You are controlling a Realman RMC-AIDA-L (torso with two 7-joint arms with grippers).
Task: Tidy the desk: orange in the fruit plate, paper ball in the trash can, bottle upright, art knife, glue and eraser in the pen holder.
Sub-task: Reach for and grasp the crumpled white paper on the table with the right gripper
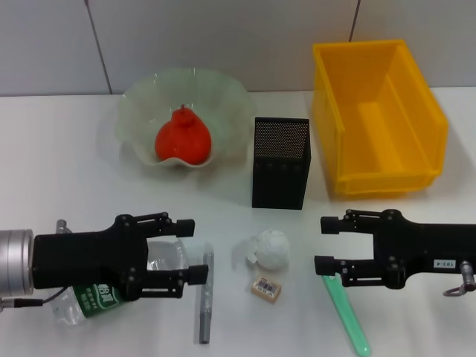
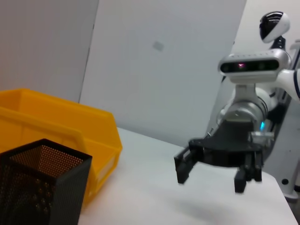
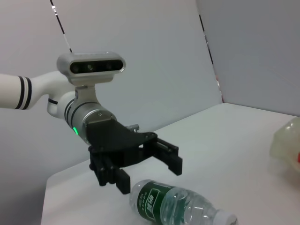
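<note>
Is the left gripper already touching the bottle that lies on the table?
Apart. In the right wrist view the left gripper hangs open above the bottle, with a strip of bare table visible between its jaws and the bottle's green label.

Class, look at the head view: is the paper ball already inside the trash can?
No. The paper ball lies on the table beside the eraser.

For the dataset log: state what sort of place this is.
Probably a lab's mock desk: a bare white table against plain panel walls, with a pen holder, a yellow trash can and stationery laid out between two robot arms.
</note>
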